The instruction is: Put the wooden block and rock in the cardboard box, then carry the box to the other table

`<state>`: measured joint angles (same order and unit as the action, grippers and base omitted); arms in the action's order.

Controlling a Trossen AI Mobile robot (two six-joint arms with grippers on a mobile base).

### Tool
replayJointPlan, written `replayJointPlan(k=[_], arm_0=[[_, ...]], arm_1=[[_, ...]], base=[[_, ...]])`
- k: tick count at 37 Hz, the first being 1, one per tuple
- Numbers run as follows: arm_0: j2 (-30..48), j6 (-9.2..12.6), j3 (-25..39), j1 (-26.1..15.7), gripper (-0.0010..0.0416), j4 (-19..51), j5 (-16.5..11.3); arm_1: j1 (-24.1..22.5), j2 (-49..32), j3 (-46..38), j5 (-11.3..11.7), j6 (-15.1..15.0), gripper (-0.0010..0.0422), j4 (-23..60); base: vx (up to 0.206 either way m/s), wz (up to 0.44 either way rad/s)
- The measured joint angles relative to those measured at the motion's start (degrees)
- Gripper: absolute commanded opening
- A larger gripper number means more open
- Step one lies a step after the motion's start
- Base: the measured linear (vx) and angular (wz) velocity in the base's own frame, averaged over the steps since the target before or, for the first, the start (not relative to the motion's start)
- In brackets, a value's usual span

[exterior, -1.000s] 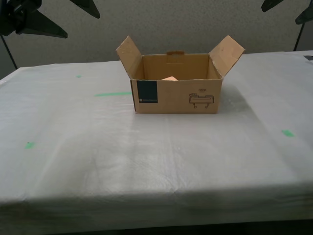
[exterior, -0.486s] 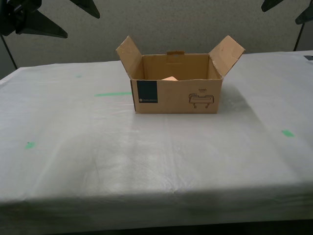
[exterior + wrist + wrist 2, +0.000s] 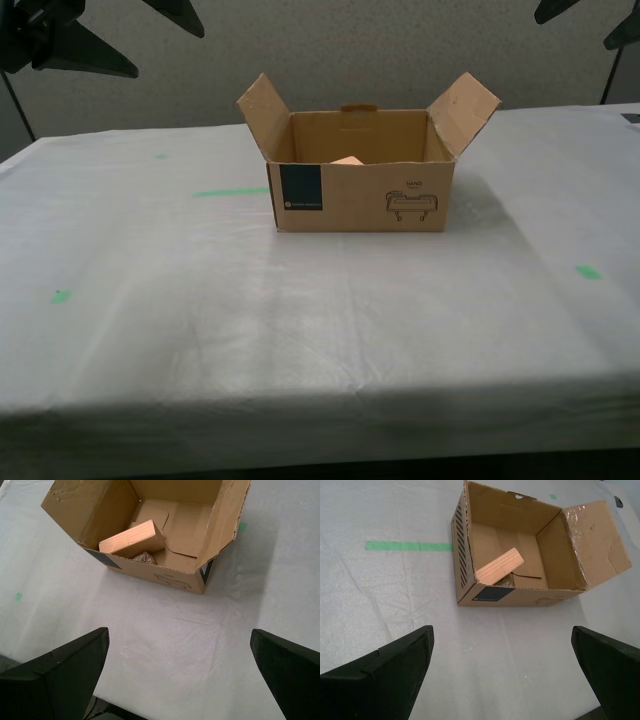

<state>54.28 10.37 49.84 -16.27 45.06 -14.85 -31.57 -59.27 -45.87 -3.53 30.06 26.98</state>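
Note:
The cardboard box [image 3: 360,200] stands open on the other table [image 3: 300,330], the one in white cloth with green tape marks. Its side flaps spread outward. Inside, the wooden block [image 3: 132,539] leans tilted, one corner showing over the rim [image 3: 348,160]. The rock [image 3: 145,557] lies tucked under the block's lower end. My first gripper [image 3: 178,632] hangs open above the cloth in front of the box [image 3: 165,575], holding nothing. My second gripper [image 3: 502,628] is also open and empty, looking down on the box [image 3: 520,595] and block [image 3: 500,566] from the other side.
Green tape marks lie on the cloth: a strip [image 3: 232,192] toward the exterior view's left of the box and small spots [image 3: 588,271], [image 3: 61,296]. Dark arm parts [image 3: 70,40], [image 3: 590,15] show at that view's top corners. A grey wall stands behind.

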Motion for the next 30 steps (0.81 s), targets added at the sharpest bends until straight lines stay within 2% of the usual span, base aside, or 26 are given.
replayJointPlan(k=[30], arm_0=[[0.00, 0.00, 0.00, -0.04, 0.0394, 0.00, 0.00]], arm_1=[[0.00, 0.00, 0.00, 0.00, 0.00, 0.0375, 0.00]], base=[[0.000, 0.000]])
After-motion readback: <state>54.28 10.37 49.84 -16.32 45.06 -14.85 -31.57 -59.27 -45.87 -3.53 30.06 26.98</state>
